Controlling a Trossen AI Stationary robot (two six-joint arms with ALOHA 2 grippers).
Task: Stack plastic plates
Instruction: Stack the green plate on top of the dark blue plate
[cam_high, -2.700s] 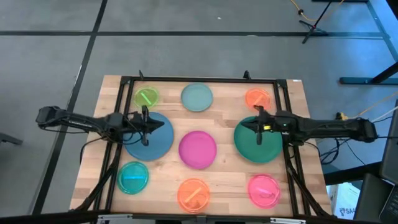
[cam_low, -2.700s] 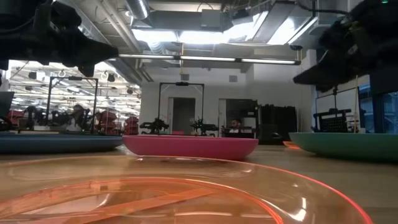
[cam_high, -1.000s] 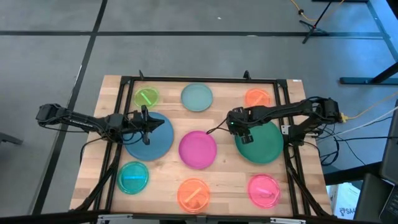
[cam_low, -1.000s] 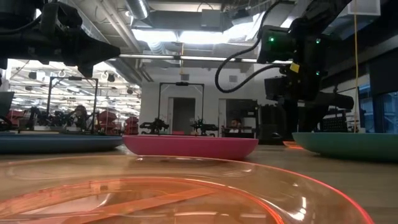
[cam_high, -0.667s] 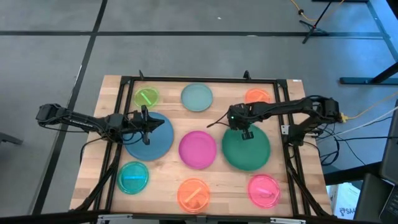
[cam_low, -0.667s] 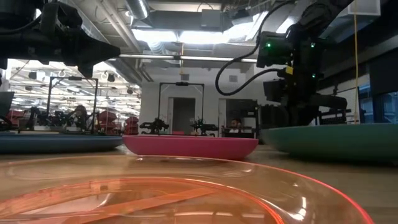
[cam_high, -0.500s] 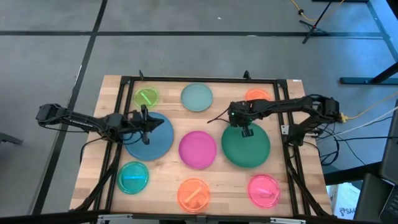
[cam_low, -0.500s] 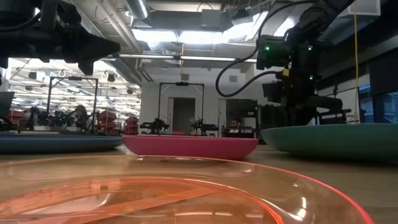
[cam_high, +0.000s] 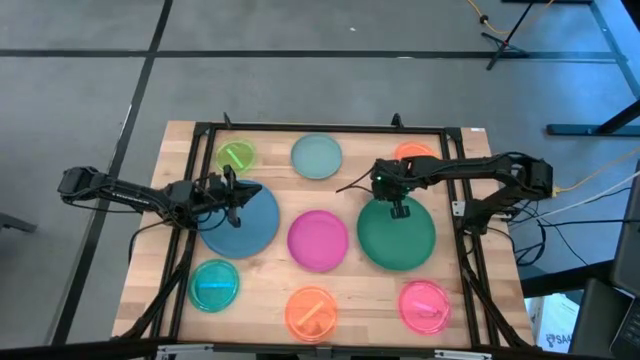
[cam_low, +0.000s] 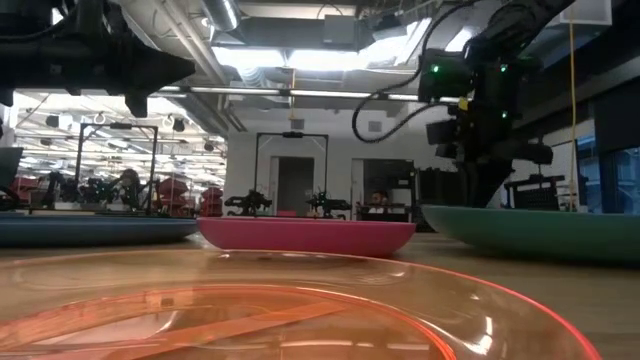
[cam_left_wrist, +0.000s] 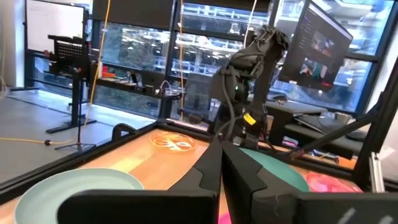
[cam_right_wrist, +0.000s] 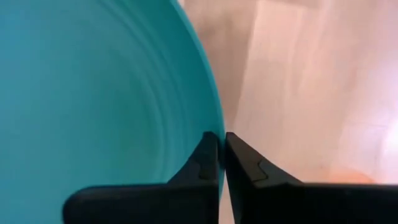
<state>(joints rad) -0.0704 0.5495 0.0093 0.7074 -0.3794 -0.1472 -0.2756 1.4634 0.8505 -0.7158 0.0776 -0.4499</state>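
Note:
Nine round plates lie bottom-down on the wooden table. The large blue plate (cam_high: 240, 222) is at the left, the magenta plate (cam_high: 318, 240) in the middle and the dark green plate (cam_high: 396, 235) at the right. Small lime (cam_high: 236, 157), pale teal (cam_high: 316, 157) and orange (cam_high: 412, 155) plates line the far side. Cyan (cam_high: 213, 285), orange (cam_high: 311, 312) and pink (cam_high: 424, 306) plates line the near side. My right gripper (cam_high: 398, 209) stands at the green plate's far rim, shut on it. My left gripper (cam_high: 243, 190) hovers shut over the blue plate. My right gripper (cam_right_wrist: 221, 134) pinches the green plate's far rim (cam_right_wrist: 214, 115), one finger (cam_right_wrist: 202, 162) over the plate's inside and the other outside. It comes from above, pointing down. The plate (cam_low: 540, 230) lies about level with its bottom on the table.
A dark metal frame (cam_high: 320, 128) runs around the table's edge. Bare wood shows between the plates, with a narrow gap between the magenta and green ones. Cables hang from the right arm (cam_high: 470, 170). The room behind shows in the low view.
My right gripper has drawn the green plate along the table toward the left edge, closer to the magenta plate, and now stands at its far rim. The other plates have stayed where they were.

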